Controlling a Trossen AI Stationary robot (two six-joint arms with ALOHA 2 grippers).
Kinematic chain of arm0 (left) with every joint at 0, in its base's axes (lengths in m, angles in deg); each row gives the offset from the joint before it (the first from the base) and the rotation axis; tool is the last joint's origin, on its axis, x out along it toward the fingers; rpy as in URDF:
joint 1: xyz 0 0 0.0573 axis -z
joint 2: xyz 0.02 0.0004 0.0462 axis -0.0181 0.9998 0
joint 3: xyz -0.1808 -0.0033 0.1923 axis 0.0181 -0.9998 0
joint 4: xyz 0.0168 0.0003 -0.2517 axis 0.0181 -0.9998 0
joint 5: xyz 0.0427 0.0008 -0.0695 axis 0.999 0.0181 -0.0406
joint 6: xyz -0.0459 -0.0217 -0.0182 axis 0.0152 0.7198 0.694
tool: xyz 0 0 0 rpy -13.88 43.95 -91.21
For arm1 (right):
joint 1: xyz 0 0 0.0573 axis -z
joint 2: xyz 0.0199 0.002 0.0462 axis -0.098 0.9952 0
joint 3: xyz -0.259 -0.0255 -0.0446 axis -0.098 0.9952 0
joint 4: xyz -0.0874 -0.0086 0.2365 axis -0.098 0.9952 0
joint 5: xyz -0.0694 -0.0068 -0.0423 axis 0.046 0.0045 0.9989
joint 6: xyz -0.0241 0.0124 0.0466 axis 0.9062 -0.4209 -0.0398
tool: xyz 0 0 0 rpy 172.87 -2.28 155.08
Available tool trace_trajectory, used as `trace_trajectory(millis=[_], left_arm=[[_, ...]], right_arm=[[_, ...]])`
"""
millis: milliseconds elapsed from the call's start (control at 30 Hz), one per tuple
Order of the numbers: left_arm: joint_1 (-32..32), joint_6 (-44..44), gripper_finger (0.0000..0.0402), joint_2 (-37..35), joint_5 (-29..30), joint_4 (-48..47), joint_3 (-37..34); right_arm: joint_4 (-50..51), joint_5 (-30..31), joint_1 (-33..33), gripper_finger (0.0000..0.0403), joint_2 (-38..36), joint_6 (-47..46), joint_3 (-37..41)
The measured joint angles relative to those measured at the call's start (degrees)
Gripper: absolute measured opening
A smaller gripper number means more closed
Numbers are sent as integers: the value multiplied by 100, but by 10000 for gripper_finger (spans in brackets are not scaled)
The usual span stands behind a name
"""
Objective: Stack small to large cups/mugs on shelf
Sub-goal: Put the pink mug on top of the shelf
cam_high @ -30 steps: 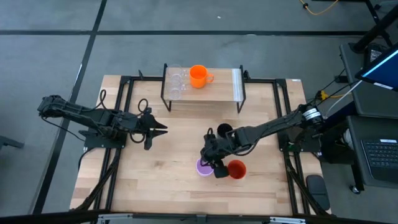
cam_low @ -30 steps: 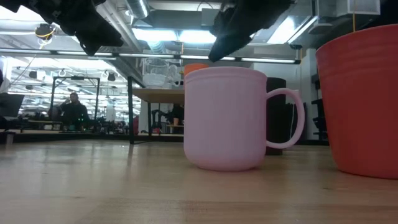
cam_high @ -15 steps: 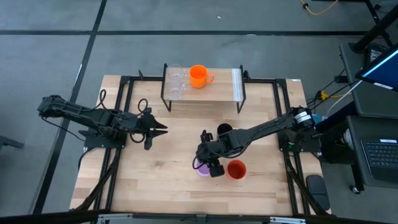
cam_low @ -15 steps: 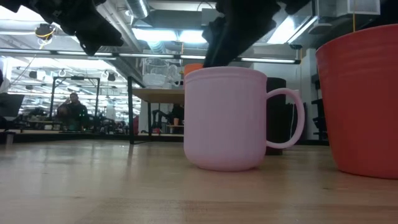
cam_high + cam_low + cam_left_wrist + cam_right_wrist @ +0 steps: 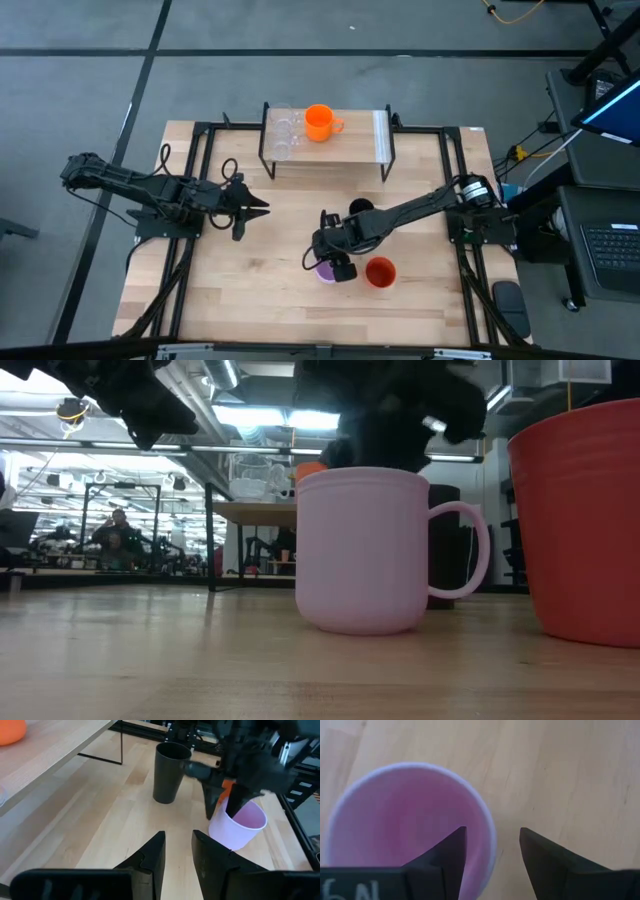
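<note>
The lilac handled mug (image 5: 323, 271) stands upright on the table near its front, handle (image 5: 470, 550) toward the red-orange cup (image 5: 380, 272). My right gripper (image 5: 492, 832) is open and points down over the mug's rim (image 5: 489, 827), one finger inside the mug and one outside its wall; I see no touch. The black cup (image 5: 360, 209) stands behind them. The orange mug (image 5: 318, 122) and the clear glass cups (image 5: 283, 131) stand on the shelf (image 5: 355, 135). My left gripper (image 5: 262, 208) waits open at mid-left.
The red-orange cup (image 5: 585, 510) stands close beside the mug's handle. The black cup (image 5: 167, 772) is a little farther back. The right half of the shelf's top board (image 5: 360, 128) is bare. Bare wood lies between my left gripper (image 5: 177, 837) and the mug (image 5: 237, 825).
My right gripper has come down until its fingers straddle the lilac mug's rim. The mug has stayed where it was.
</note>
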Motion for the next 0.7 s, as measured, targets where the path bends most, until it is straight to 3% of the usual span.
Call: trace_trajectory(millis=[267,467,567,700], left_arm=[[1,2,89,0,0,-1,0],[1,0,89,0,0,-1,0],[1,0,89,0,0,-1,0],[1,-1,89,0,0,-1,0]], right_arm=[[-18,0,0,159,155,-15,2],[-6,-30,0,75,155,11,-35],[-27,-432,24,20,150,208,-39],[117,-758,22,17,145,274,-211]])
